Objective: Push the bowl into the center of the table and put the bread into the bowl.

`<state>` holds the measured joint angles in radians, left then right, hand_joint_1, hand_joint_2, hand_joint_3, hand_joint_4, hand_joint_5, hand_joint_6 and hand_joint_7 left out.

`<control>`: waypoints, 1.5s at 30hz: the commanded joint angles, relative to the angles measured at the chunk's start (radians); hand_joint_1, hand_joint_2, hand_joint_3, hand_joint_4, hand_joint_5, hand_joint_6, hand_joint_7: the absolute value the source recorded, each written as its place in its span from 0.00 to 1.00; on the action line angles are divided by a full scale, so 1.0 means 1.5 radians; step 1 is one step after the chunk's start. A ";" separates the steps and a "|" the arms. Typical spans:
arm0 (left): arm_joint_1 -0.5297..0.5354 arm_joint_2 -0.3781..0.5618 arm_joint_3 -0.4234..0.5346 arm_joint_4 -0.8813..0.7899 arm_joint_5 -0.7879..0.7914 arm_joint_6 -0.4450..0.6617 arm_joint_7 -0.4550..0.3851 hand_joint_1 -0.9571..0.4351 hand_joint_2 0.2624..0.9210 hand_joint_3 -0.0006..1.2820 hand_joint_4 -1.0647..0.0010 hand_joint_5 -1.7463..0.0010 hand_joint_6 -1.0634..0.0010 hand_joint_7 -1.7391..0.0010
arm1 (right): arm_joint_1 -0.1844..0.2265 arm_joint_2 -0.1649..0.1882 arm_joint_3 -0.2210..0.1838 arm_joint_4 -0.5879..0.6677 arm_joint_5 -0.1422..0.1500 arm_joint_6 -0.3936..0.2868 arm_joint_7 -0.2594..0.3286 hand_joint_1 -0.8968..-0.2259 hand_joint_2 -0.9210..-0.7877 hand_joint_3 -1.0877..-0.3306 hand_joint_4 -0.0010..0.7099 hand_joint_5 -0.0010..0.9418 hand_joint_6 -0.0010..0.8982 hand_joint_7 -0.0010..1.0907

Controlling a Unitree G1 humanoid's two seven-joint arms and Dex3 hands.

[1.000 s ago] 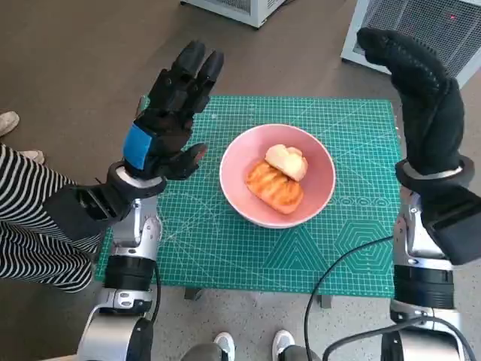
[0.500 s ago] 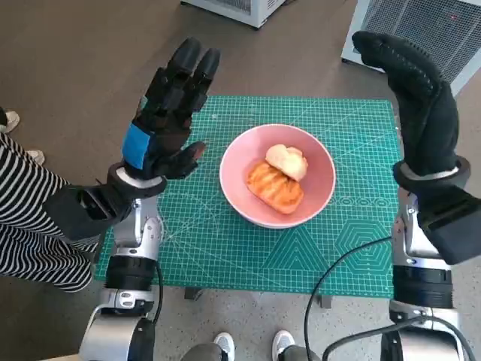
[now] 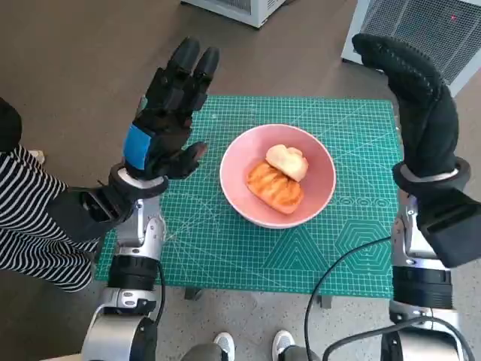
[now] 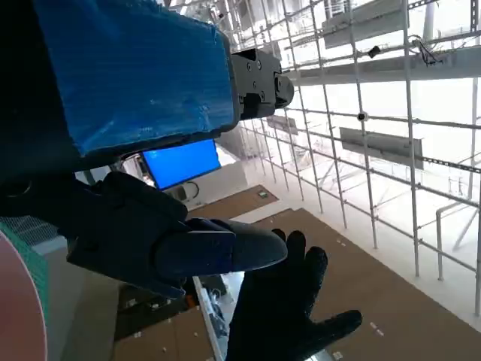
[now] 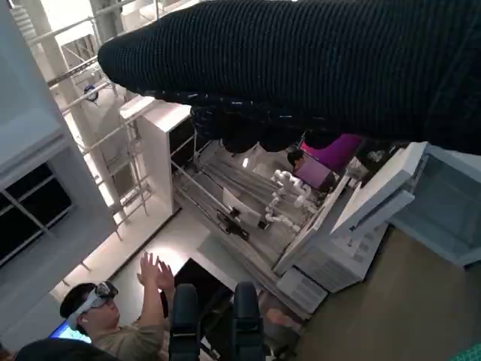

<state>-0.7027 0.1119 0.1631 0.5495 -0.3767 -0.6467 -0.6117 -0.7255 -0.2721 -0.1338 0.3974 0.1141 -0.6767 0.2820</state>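
Pink bowl at the middle of the green cutting mat, with the bread lying inside it. Left hand raised at nine o'clock of the bowl, fingers spread, holding nothing; right hand raised at two o'clock, fingers extended, likewise empty

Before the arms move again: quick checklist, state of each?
1. Pink bowl near the middle of the green mat: ok.
2. Bread inside the bowl: ok.
3. Left hand holds nothing, raised off the mat beside the bowl: ok.
4. Right hand holds nothing, raised off the mat: ok.
5. Cable across the mat's near right corner, away from the bowl: ok.
6. Person in stripes close beside the left arm: not ok.
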 commanded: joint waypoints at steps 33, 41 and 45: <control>0.003 0.000 -0.010 -0.024 0.017 0.013 0.024 0.19 1.00 0.28 0.95 1.00 0.97 0.91 | 0.023 0.004 0.006 0.015 -0.014 -0.012 -0.027 0.24 0.00 0.43 0.22 0.00 0.00 0.47; 0.004 -0.002 -0.009 -0.024 0.007 0.019 0.017 0.19 1.00 0.28 0.95 1.00 0.97 0.90 | 0.023 0.006 0.006 0.018 -0.009 -0.015 -0.026 0.24 0.00 0.43 0.23 0.00 0.00 0.47; 0.003 -0.003 -0.008 -0.022 0.004 0.020 0.015 0.19 1.00 0.28 0.95 1.00 0.97 0.90 | 0.021 0.006 0.005 0.021 -0.009 -0.016 -0.027 0.24 0.00 0.43 0.23 0.00 0.00 0.47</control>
<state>-0.7021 0.1112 0.1501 0.5269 -0.3628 -0.6237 -0.5851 -0.7172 -0.2703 -0.1271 0.4108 0.1108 -0.7000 0.2487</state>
